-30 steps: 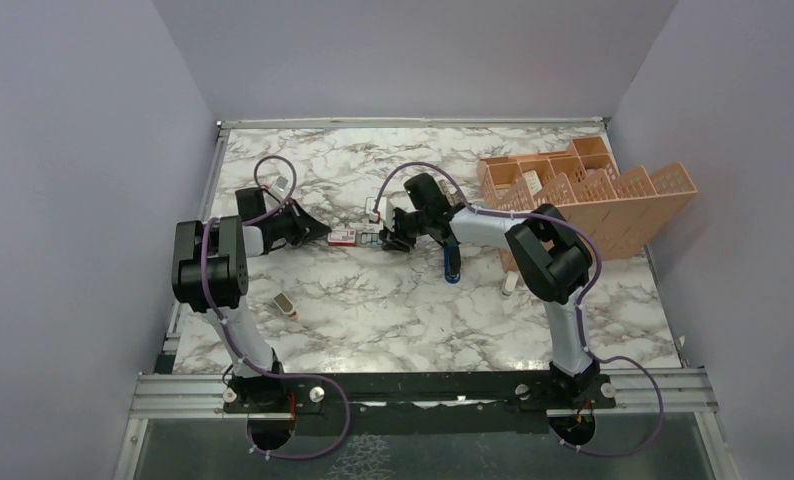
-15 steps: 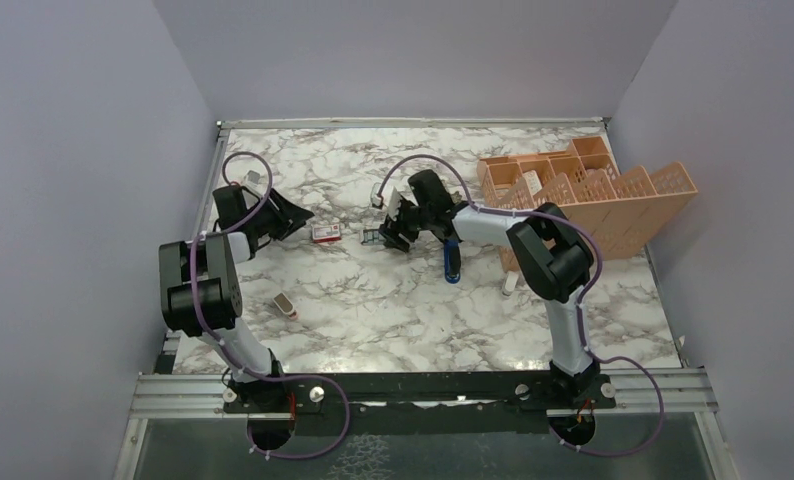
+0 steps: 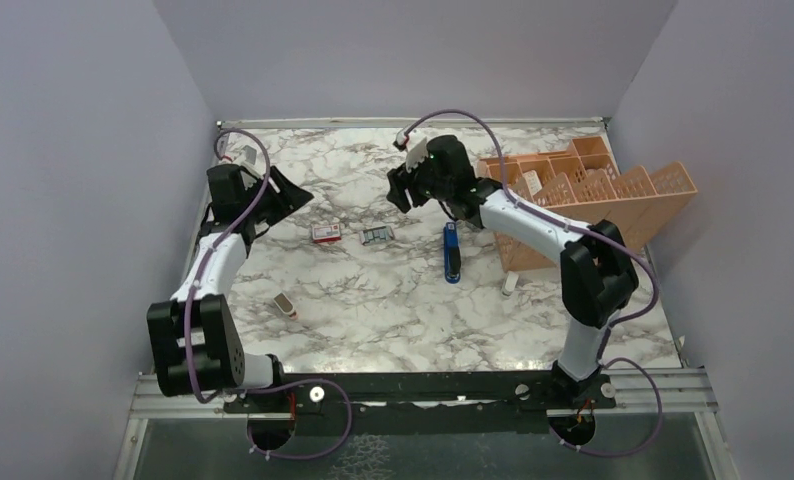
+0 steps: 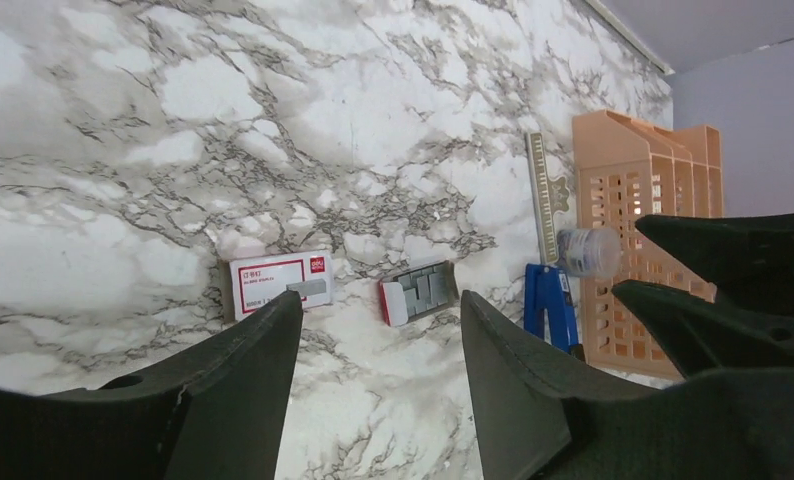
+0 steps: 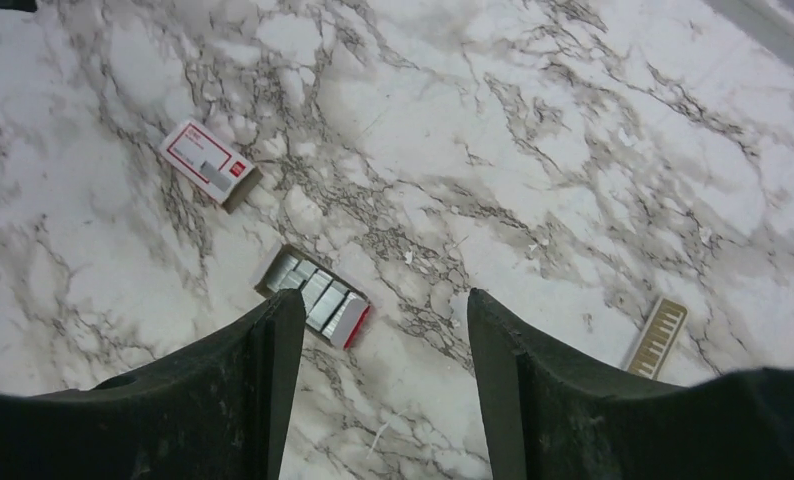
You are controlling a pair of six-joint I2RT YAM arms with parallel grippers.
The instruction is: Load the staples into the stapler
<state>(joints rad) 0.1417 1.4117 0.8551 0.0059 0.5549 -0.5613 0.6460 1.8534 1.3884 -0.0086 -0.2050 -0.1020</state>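
The staples (image 3: 377, 236) lie as silvery strips in a small dark tray on the marble, also visible in the wrist views (image 4: 421, 292) (image 5: 315, 296). Left of the tray lies the red-and-white box (image 3: 325, 233) (image 4: 278, 284) (image 5: 209, 165), apart from it. To the right, the blue stapler (image 3: 452, 252) (image 4: 548, 305) lies flat. My left gripper (image 3: 298, 199) (image 4: 380, 305) hovers open, left of and behind the box, holding nothing. Raised behind the tray, my right gripper (image 3: 397, 196) (image 5: 383, 300) is open and empty.
An orange mesh organizer (image 3: 583, 195) (image 4: 643, 240) stands at the right back. A small tan-and-white block (image 3: 286, 305) (image 5: 658, 337) lies near the left front. A thin metal strip (image 4: 545, 195) lies beside the organizer. A small white piece (image 3: 510, 283) lies right of the stapler.
Both grippers have opened, let go of the box and tray, and drawn back and up. The box and the tray now lie apart on the table.
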